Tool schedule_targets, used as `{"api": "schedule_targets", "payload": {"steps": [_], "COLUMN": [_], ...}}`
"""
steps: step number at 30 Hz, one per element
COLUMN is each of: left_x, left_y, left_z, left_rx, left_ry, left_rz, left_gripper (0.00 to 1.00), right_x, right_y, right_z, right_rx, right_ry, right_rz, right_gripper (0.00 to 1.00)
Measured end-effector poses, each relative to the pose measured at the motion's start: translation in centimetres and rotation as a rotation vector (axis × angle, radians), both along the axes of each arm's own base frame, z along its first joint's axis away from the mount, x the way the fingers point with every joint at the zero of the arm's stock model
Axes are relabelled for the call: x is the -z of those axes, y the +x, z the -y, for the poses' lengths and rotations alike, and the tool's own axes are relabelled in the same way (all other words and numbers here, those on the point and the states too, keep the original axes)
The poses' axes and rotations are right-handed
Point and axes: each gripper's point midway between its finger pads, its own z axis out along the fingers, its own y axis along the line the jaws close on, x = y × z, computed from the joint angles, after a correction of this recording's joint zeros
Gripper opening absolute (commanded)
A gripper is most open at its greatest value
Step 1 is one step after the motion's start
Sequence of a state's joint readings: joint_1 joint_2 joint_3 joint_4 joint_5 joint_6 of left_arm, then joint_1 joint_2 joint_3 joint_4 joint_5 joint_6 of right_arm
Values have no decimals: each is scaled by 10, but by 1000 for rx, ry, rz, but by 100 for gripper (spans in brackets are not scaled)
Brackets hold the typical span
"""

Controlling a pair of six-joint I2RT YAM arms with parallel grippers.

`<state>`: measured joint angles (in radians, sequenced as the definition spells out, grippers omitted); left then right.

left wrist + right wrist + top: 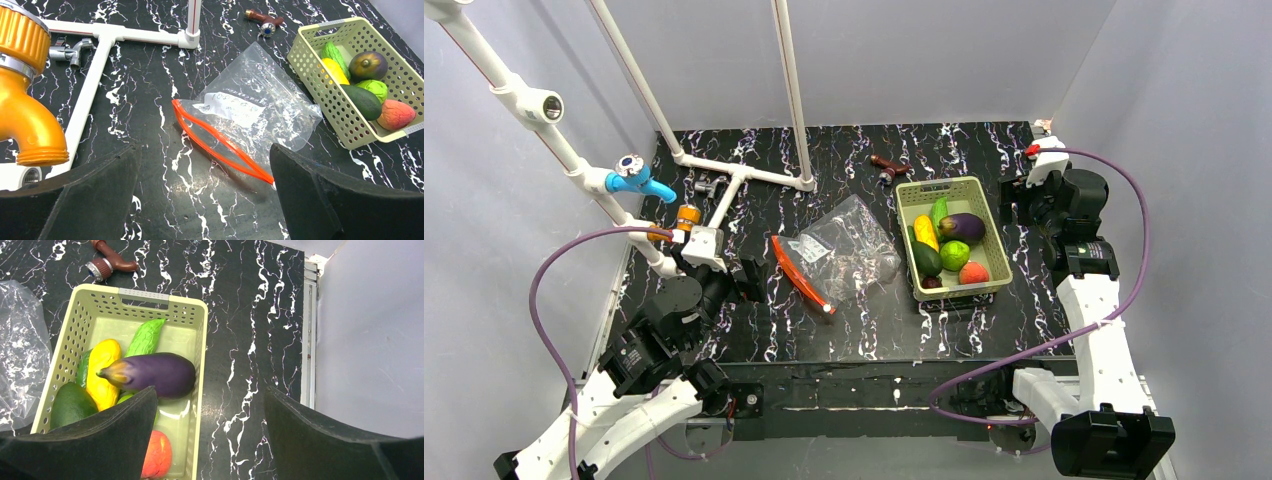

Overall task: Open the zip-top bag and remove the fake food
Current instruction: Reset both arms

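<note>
Left wrist view suggested the emptying was done, so both jaws, released and holding nothing, should to my eye lift away without snagging anything. The zip-top bag (260,100) lay crinkled, open and seemingly empty just ahead of the left jaws; the fake food (150,372) filled the basket (145,294) below the right jaws.

The only writing is a handwritten line on the white label (231,107) of the clear bag (280,85), too blurred to read.

Clear zip-top bag (844,245) lies flat, mouth open; fake food (961,226) sits in basket (993,232).
</note>
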<state>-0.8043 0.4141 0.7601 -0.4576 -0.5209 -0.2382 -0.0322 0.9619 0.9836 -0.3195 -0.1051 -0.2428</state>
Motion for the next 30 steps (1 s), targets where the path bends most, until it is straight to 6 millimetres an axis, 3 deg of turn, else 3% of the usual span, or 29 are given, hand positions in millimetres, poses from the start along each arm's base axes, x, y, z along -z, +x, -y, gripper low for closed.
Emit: {"api": "schedule_targets", "payload": {"steps": [30], "left_x": [-1], "left_y": [0], "left_z": [-1], "left_rx": [-3], "left_ry": [0], "left_rz": [4], "left_gripper": [100], "right_x": [5], "right_y": [-2], "right_z": [8], "right_rx": [45], "right_ry": [-17], "right_rz": [-22], "right_gripper": [84]}}
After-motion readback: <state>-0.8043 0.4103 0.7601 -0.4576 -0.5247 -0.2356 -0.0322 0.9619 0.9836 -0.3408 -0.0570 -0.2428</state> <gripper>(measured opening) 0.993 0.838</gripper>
